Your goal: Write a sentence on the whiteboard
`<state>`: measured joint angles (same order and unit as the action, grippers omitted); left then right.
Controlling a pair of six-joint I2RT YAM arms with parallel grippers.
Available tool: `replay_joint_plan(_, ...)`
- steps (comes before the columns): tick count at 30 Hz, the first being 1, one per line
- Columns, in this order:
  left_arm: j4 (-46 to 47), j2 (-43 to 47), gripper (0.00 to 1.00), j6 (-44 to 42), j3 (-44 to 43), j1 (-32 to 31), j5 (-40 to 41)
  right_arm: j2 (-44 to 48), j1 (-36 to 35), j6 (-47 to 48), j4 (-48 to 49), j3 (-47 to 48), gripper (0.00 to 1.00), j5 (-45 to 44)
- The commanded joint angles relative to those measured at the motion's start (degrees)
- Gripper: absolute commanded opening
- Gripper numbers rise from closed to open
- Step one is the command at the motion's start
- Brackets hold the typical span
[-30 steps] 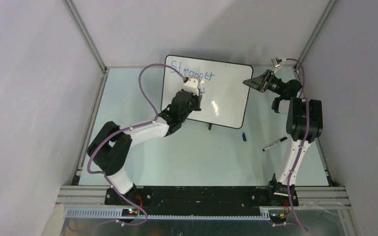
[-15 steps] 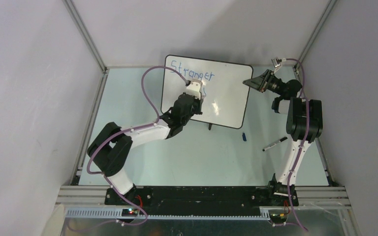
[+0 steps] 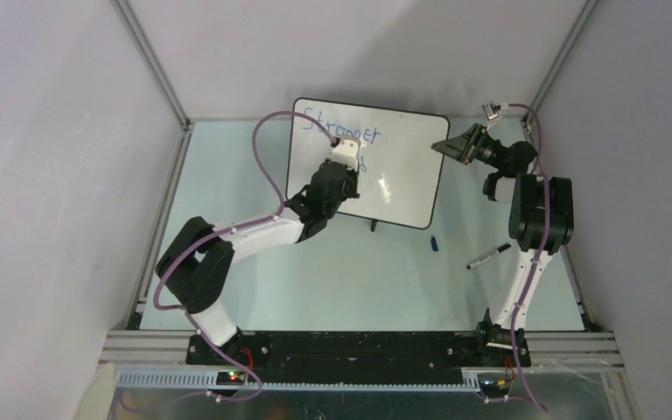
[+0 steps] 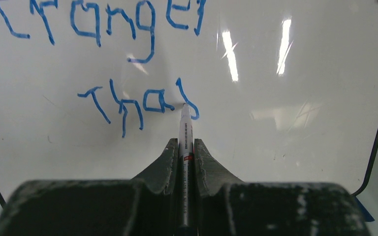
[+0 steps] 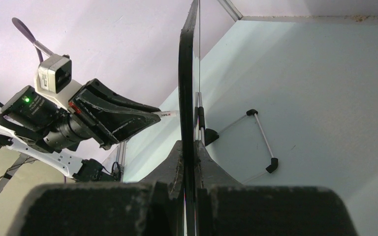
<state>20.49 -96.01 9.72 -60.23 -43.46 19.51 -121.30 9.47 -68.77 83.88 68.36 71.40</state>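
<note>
left arm [image 3: 258,234]: white links, black joint housings | right arm [image 3: 525,280]: same white and black | cables [image 3: 260,166]: purple, looped along both | left fingers [image 4: 163,164]: dark grey, curved, scuffed pale | right fingers [image 5: 209,169]: dark grey, tapered | wrist camera [image 5: 54,73]: white box | base plate [image 3: 359,348]: long, black, small red lights near

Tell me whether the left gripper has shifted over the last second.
Yes, barely: in the top view the left gripper edged slightly rightward along the fixed whiteboard.

Blue sentence [image 4: 152,44] on a white, black-rimmed whiteboard [image 4: 285,123]; white marker [image 4: 185,129]; pale green table [image 3: 332,280].
</note>
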Motion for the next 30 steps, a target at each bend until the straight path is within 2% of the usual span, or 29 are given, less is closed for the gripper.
replay_joint_plan(1,0.66,-0.49,0.0,-1.72,-3.52,0.48,1.33,4.4,-0.07,-3.59,2.47,0.6,0.0,0.41)
replay_joint_plan(20,-0.27,-2.29,0.0,-1.39,-6.03,1.14,0.15,4.4,-0.07,-3.58,2.51,0.59,0.0,0.41)
replay_joint_plan(30,0.49,-2.78,0.0,-1.23,-6.4,1.11,-3.71,4.41,-0.07,-3.64,2.43,0.6,0.0,0.43)
